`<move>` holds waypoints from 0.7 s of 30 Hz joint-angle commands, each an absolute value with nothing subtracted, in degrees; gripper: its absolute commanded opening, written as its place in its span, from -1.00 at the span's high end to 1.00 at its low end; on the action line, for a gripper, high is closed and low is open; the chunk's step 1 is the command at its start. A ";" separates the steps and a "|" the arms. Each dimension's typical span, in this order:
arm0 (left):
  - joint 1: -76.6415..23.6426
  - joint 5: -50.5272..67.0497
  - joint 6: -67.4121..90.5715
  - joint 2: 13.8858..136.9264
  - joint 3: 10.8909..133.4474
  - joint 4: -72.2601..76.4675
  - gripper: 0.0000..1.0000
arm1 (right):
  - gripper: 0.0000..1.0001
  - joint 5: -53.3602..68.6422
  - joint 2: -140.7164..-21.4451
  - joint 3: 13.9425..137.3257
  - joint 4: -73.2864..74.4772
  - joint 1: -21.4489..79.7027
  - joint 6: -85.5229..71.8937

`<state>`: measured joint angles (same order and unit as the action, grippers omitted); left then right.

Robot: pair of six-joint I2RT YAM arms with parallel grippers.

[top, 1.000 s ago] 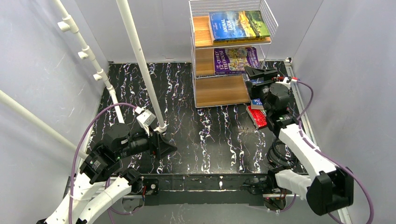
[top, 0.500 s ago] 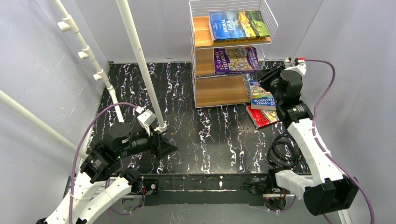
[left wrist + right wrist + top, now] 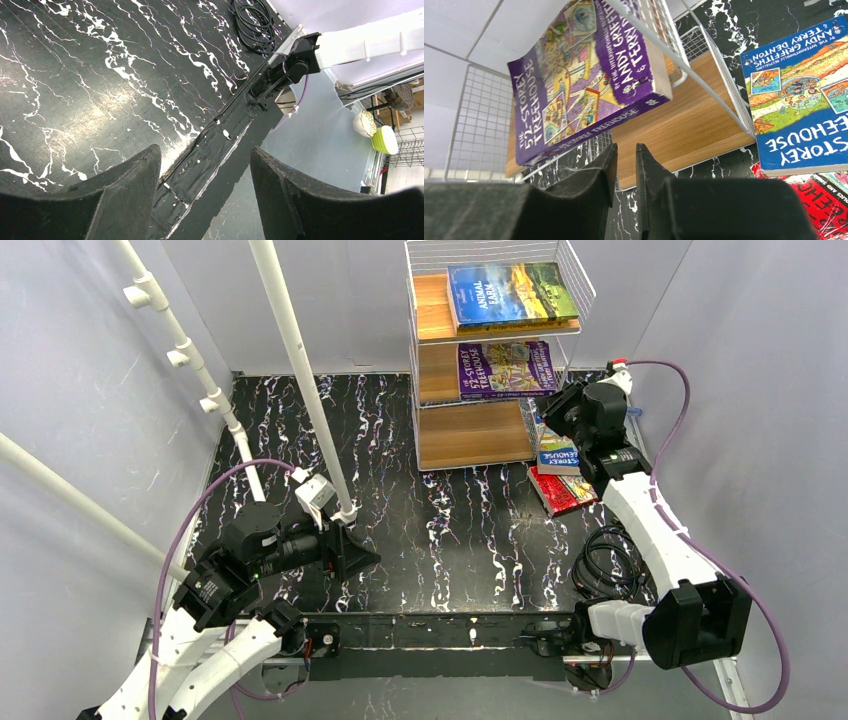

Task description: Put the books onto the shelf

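At the right gripper (image 3: 626, 150): parted by only a slit, clamped on nothing, held close beside the shelf (image 3: 689, 125) and aimed toward the purple book on its middle board. Probably placed there to work on the stack alongside.

Just to the right, off the shelf: a blue book (image 3: 804, 100) lying flat, cover up, on a red book (image 3: 824, 200), both on the desk (image 3: 470, 530). Long axis running from the near edge toward the far wall, title end nearest the arms. Not yet shelved.

On the middle board: a purple book (image 3: 589, 75), flat, long axis across the board, spine toward the arms. On the top board: Animal Farm (image 3: 510, 292), likewise flat. Likely laid so because thin paperbacks would not stand.

At the left gripper (image 3: 205, 150): wide apart, empty, over the desk, well apart from everything.
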<state>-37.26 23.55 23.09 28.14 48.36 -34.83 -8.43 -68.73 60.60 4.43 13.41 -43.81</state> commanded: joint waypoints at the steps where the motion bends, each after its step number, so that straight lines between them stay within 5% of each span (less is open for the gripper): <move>1: -37.41 24.11 22.07 28.62 49.51 -35.81 -0.27 | 0.50 -7.64 -70.94 63.55 0.44 12.40 -43.31; 21: -37.40 23.76 21.75 29.47 50.19 -35.82 -0.27 | 0.59 -7.51 -75.48 65.29 -6.33 10.30 -45.96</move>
<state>-37.26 23.40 22.72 29.21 48.47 -35.00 -7.77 -75.13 62.70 -2.39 10.83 -45.36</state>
